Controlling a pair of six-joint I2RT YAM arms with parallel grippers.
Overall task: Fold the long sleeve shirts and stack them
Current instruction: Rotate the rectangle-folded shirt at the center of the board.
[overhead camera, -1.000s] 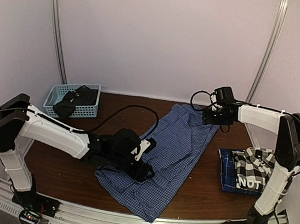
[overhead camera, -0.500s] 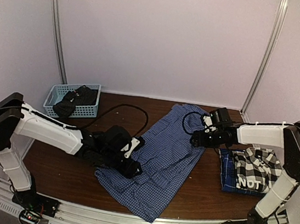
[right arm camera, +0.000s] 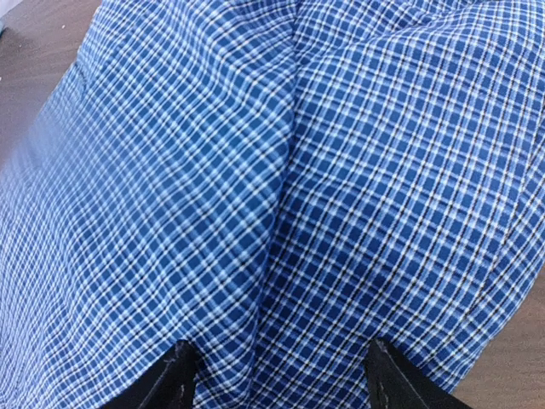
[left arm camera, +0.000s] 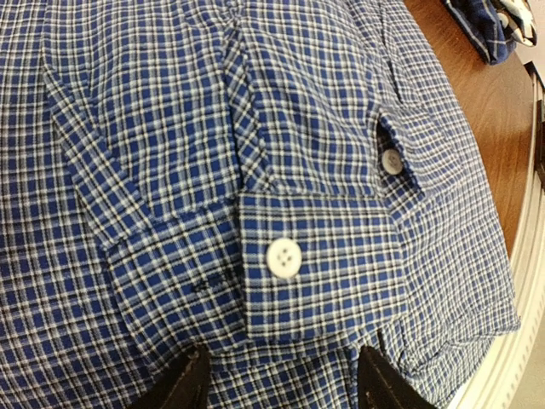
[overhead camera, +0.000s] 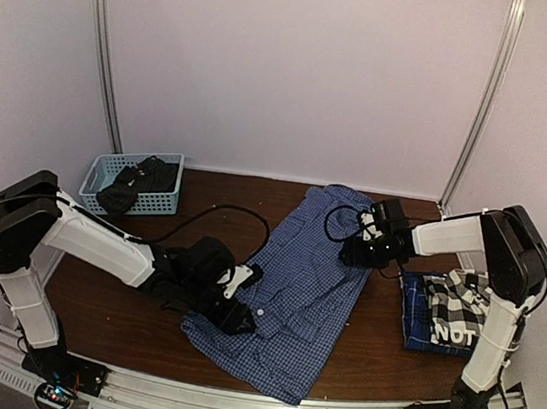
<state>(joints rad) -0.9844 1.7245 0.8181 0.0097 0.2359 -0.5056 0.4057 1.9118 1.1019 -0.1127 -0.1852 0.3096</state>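
Note:
The blue fine-check shirt lies spread in the middle of the table, its hem near the front edge. My left gripper is open and low over the shirt's left edge. In the left wrist view the left gripper has its jaws wide apart just in front of a sleeve cuff with a white button. My right gripper is open over the shirt's upper right part. In the right wrist view the right gripper straddles a lengthwise crease in the cloth. The black-and-white plaid shirt lies folded on the darker blue plaid one at the right.
A light blue lattice basket holding dark cloth stands at the back left. The left arm's black cable loops over the table left of the shirt. The metal front rail runs just below the shirt's hem. Bare wood shows between shirt and stack.
My right gripper has come down and left from the shirt's far corner onto the cloth. My left gripper has shifted a little left. The shirt's upper part has shifted a little left.

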